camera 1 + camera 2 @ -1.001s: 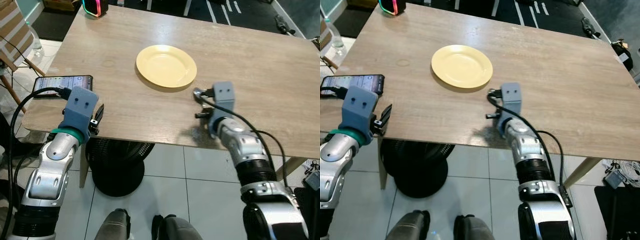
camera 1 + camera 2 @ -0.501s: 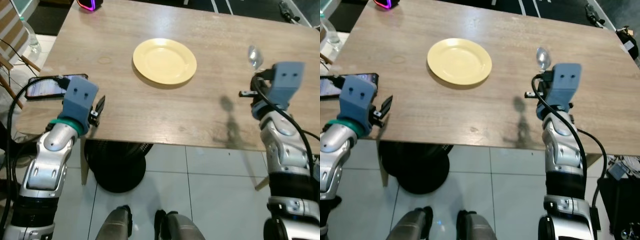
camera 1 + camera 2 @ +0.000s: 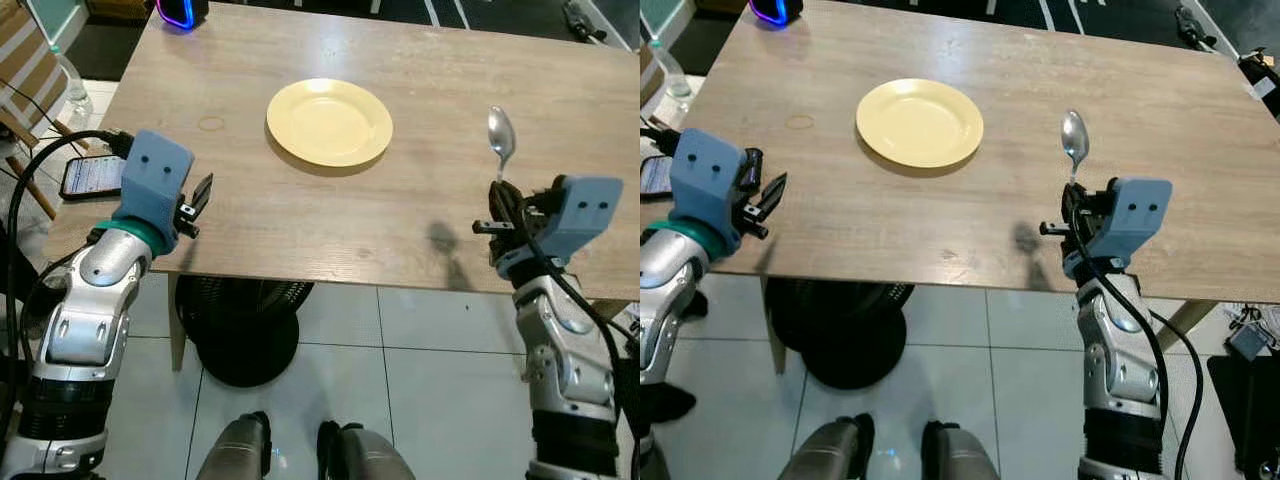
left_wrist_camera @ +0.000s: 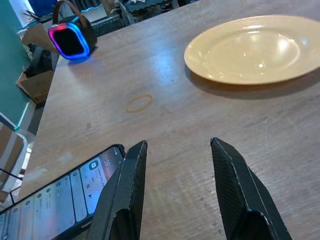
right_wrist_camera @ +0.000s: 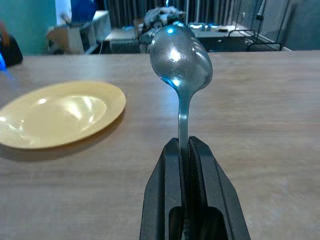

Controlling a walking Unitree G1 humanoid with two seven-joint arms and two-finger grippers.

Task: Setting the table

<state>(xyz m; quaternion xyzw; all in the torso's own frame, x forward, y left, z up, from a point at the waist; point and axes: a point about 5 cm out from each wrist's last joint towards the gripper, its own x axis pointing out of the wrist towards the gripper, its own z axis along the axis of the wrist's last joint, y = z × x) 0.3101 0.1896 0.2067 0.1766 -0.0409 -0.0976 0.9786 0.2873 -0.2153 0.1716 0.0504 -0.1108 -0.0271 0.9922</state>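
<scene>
Lifted off the table (image 3: pixel 300 225) since a second ago, the spoon (image 3: pixel 500 135) — clamped in the right gripper (image 3: pixel 503 196) — hovers right of the plate (image 3: pixel 329 122), ready for placing; left gripper (image 3: pixel 197 195) idles, fingers apart.

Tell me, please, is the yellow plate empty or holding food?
Empty: the yellow plate shows a bare, glossy surface; the spoon is in the right gripper.

A light wooden table (image 3: pixel 300 225) carries a yellow plate (image 3: pixel 329 121), a phone (image 3: pixel 92 175) — and a glowing speaker (image 3: pixel 180 12).
</scene>
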